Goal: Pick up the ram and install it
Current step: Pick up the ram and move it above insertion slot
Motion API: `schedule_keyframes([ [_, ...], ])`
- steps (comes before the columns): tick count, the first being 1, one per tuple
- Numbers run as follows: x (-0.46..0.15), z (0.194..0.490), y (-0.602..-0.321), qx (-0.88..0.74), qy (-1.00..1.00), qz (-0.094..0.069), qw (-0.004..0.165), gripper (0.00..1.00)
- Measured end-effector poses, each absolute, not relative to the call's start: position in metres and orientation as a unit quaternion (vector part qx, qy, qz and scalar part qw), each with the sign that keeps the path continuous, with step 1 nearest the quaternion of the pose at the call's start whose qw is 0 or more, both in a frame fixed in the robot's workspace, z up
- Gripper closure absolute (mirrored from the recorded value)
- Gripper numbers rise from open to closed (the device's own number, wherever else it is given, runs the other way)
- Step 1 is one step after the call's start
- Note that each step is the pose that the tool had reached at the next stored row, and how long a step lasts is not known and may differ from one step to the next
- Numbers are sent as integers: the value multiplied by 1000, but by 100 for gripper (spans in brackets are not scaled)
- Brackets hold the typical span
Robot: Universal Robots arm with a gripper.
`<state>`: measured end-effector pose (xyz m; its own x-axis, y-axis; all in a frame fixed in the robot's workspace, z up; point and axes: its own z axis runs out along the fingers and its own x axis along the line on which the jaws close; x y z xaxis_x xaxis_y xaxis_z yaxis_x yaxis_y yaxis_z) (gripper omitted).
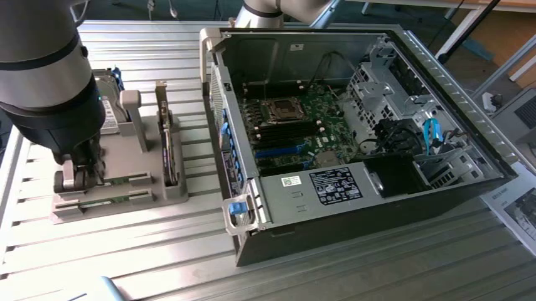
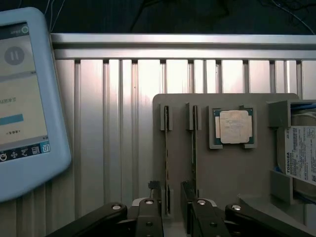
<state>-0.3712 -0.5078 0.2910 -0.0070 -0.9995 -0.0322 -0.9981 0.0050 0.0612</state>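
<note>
Pincer (image 2: 170, 205): spread wide, its two dark fingers (image 2: 153, 207) straddling one end of the ram with a gap showing on either side. It is pinching nothing.
Ram (image 2: 167, 158): a thin green stick standing on edge in the outermost slot of the grey holder (image 2: 222, 173), not lifted out.
Arm (image 1: 46, 81): thick and dark grey. It comes down almost upright over the end of the holder farthest from the computer case (image 1: 444, 69), with the wrist pointing straight down at the slots.
Second stick (image 2: 194, 148): on edge in the next slot of the holder, just beside the ram and outside the fingers.
Processor (image 2: 233, 126): a square silver chip lying flat in a recess of the holder, past the second stick from the ram.
Hard drive (image 2: 298, 153): stands in the holder beyond the processor, its white label showing.
Expansion card (image 1: 172, 150): upright in a slot on the side of the holder nearest the case.
Case: side panel off, lying just beside the holder, with the motherboard (image 1: 293, 119) in plain view.
Tablet (image 2: 24, 98): pale blue, resting on the slatted metal table (image 2: 108, 123), apart from the holder on the ram's side.
</note>
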Motion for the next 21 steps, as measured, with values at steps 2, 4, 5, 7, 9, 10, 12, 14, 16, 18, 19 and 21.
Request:
schedule_keyframes([
  [2, -371, 288, -508, 705, -708, -33, 10, 70],
  [4, -370, 285, -509, 706, -707, -33, 11, 70],
  [5, -370, 284, -509, 707, -707, -33, 11, 70],
  [7, -370, 281, -510, 708, -706, -33, 11, 70],
  [9, -370, 279, -511, 709, -705, -34, 11, 70],
  [10, -370, 277, -511, 709, -704, -34, 11, 70],
  [12, -370, 274, -512, 711, -703, -34, 11, 70],
  [14, -369, 270, -513, 712, -701, -34, 12, 70],
  [16, -369, 267, -513, 713, -700, -34, 12, 70],
  [18, -368, 263, -514, 715, -699, -34, 12, 70],
  [19, -368, 260, -515, 715, -698, -34, 12, 70],
  [21, -367, 254, -515, 717, -696, -35, 13, 70],
])
